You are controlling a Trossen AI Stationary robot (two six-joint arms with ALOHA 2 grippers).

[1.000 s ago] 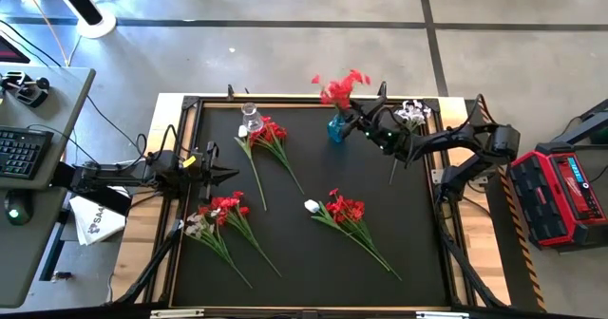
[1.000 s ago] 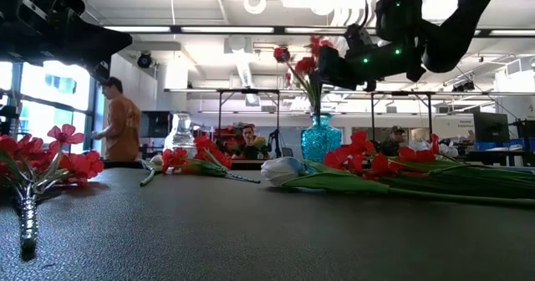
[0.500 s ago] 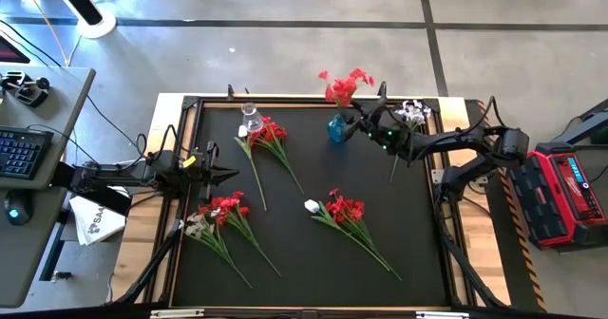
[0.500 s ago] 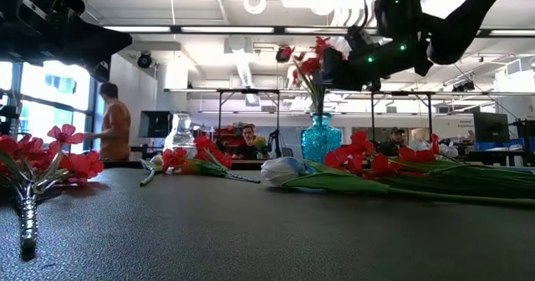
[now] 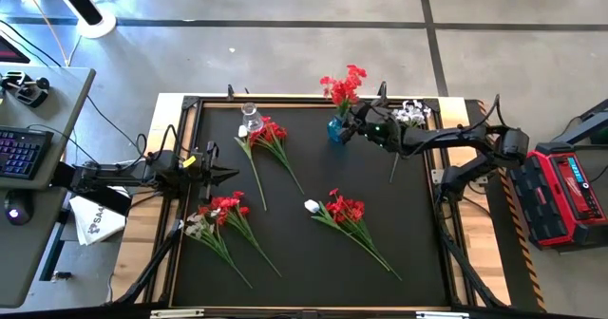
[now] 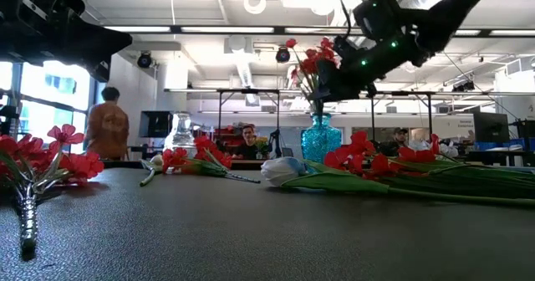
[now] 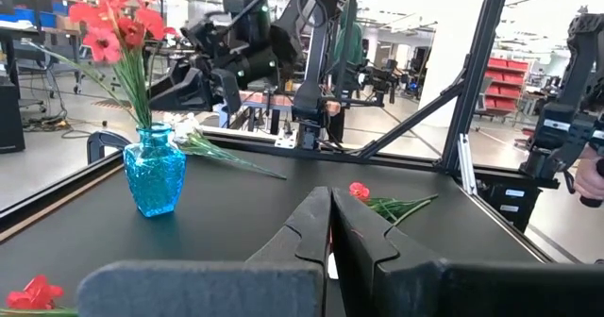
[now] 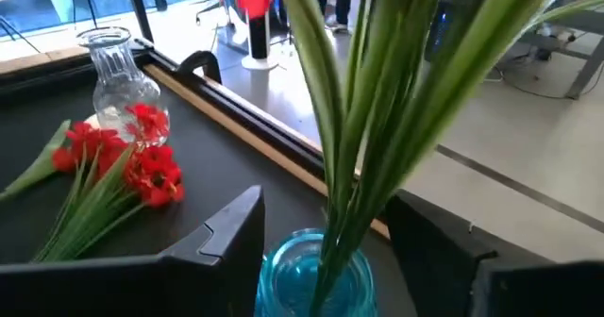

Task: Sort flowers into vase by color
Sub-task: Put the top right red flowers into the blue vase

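A red sprig [image 5: 344,84] stands in the blue glass vase [image 5: 336,129] at the table's far edge, its green stems [image 8: 363,119] running down into the vase's mouth [image 8: 307,260]. My right gripper [image 8: 326,213] is open just above that mouth, one finger on each side of the stems; in the low view it [image 6: 324,87] slants down toward the vase [image 6: 321,138]. My left gripper [image 5: 231,172] is shut and waits at the table's left edge. A clear glass vase [image 5: 251,120] stands at the far edge too. My right gripper's fingers [image 8: 236,227] stand on either side of the red sprig's stems [image 8: 349,194] just above the blue vase's mouth, coming from the table's right side and slanting down. I cannot tell whether either finger touches the stems.
Red sprigs lie on the black mat: one [image 5: 271,137] by the clear vase, one with pale blooms [image 5: 220,213] near the left, one with a white bud [image 5: 344,210] in the middle. A white sprig [image 5: 410,113] lies at the far right. People show in the room beyond.
My right gripper has tipped its fingers down toward the blue vase's mouth while its wrist rose. The red sprig has swung from leaning toward the left to standing more upright in the vase. My left arm has kept still.
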